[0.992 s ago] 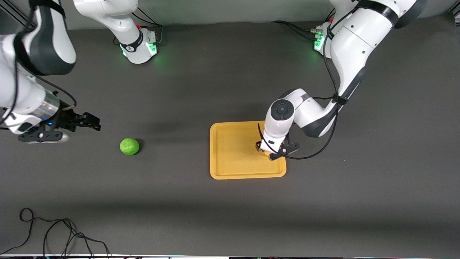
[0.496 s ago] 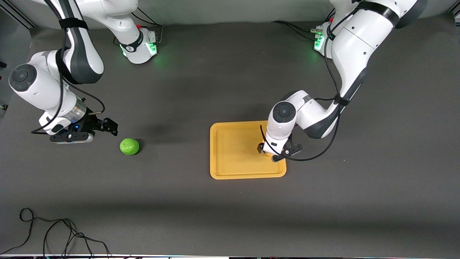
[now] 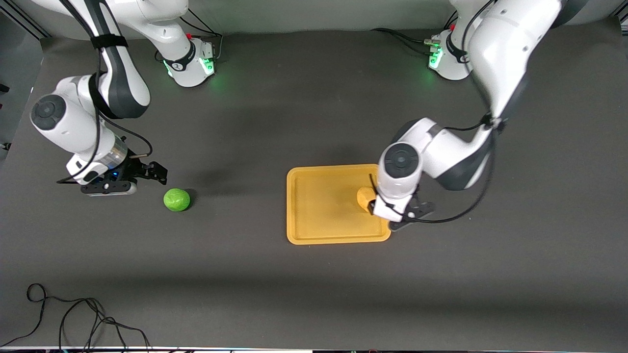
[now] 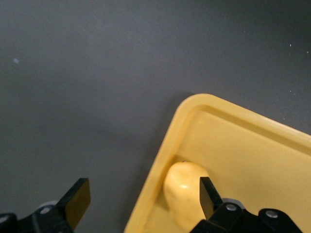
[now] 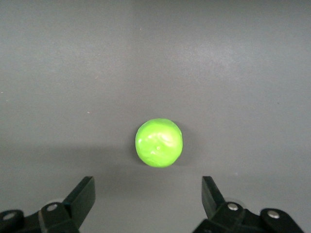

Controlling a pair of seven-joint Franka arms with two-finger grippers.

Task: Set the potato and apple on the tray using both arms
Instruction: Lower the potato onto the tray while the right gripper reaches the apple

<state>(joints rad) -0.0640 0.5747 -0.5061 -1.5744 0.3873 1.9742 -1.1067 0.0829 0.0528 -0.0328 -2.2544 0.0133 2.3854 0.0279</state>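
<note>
The yellow-tan potato [image 3: 364, 197] lies on the mustard-yellow tray [image 3: 319, 215], near the rim at the left arm's end. My left gripper [image 3: 388, 214] hangs open over that rim, holding nothing. In the left wrist view the potato [image 4: 182, 194] rests free inside the tray [image 4: 252, 155]; my left gripper [image 4: 143, 199] has one finger over the potato and the other over bare table. The green apple [image 3: 176, 199] sits on the table toward the right arm's end. My right gripper [image 3: 156, 172] is open high above it. In the right wrist view the apple [image 5: 159, 143] lies ahead of my right gripper [image 5: 148, 196].
The dark grey table [image 3: 294, 108] carries the tray and the apple. A loose black cable [image 3: 73, 318] lies at the table's near edge toward the right arm's end. The two green-lit arm bases [image 3: 194, 63] stand along the table's edge farthest from the front camera.
My left gripper has let go of the potato and moved up and toward the left arm's end of the tray. My right gripper has come down toward the apple.
</note>
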